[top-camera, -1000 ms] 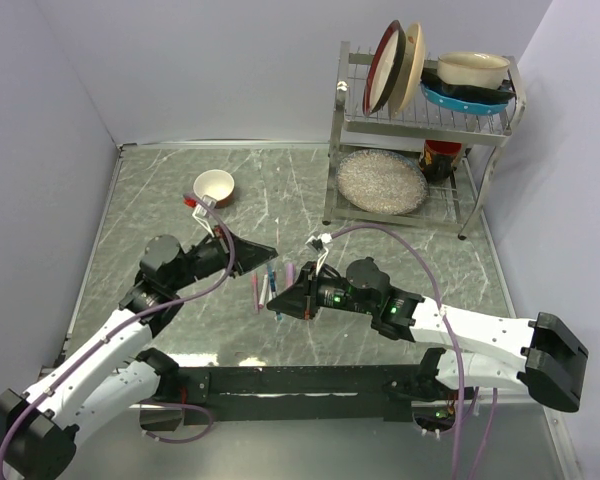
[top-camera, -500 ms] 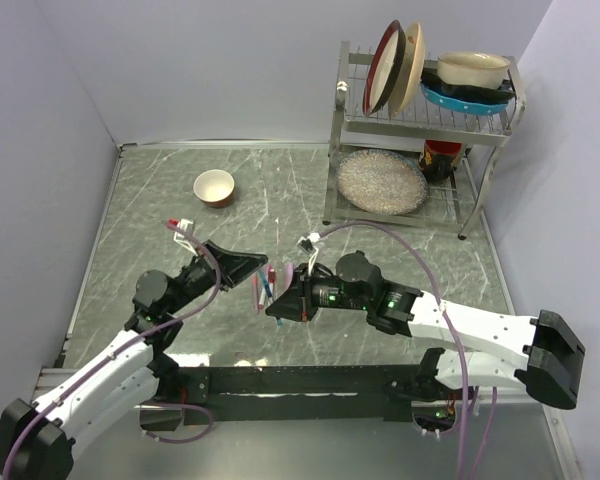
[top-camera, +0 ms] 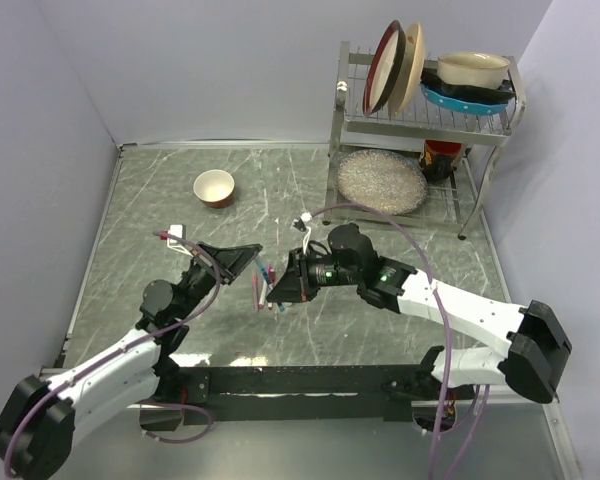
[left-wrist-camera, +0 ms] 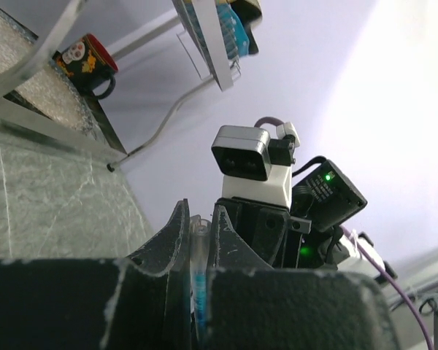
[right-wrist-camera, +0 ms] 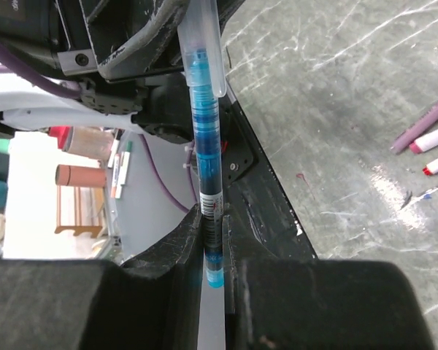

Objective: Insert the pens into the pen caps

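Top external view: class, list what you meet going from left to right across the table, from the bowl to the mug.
bowl → left end effector → right end effector → speckled plate → mug

The left arm [top-camera: 110,365] and the right arm [top-camera: 460,315] were seen stretched inward from the near edge, wrists angled toward each other, the fingertips held almost tip to tip. The left gripper [left-wrist-camera: 199,222] was clamped on a translucent pen cap [right-wrist-camera: 201,29], and the right gripper [right-wrist-camera: 213,230] was pinched around a blue pen [right-wrist-camera: 206,168].
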You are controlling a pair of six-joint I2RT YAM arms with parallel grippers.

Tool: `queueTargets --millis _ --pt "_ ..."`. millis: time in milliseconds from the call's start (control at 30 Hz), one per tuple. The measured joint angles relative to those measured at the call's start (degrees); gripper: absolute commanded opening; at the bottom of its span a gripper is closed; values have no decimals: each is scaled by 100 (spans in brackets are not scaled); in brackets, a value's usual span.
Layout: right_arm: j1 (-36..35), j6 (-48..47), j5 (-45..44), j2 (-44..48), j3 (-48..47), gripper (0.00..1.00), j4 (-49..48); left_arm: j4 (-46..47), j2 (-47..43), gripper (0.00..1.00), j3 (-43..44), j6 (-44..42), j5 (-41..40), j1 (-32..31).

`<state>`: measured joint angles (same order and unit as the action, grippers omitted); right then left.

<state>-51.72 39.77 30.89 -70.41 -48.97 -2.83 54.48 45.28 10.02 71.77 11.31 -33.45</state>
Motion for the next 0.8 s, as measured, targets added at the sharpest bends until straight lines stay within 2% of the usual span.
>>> queueTargets --millis 167,333,600,667,700,800 --pt "313 59 367 -356 -402 0 310 625 815 1 192 155 -400 -111" --pt "455 131 750 -553 -723 0 529 734 1051 1 444 68 -769 -407" --pt "629 118 1189 -551 -748 2 125 -826 138 1 896 -413 -879 -330" --pt "682 129 1211 -544 -695 11 -245 -1209 -11 1 1099 -527 -743 -129" --pt "717 136 1204 -525 -625 23 -466 -1473 -50 1 1270 -603 -562 28" --pt "872 225 1104 -382 -293 44 -1113 -2059 68 1 1709 -785 35 380"
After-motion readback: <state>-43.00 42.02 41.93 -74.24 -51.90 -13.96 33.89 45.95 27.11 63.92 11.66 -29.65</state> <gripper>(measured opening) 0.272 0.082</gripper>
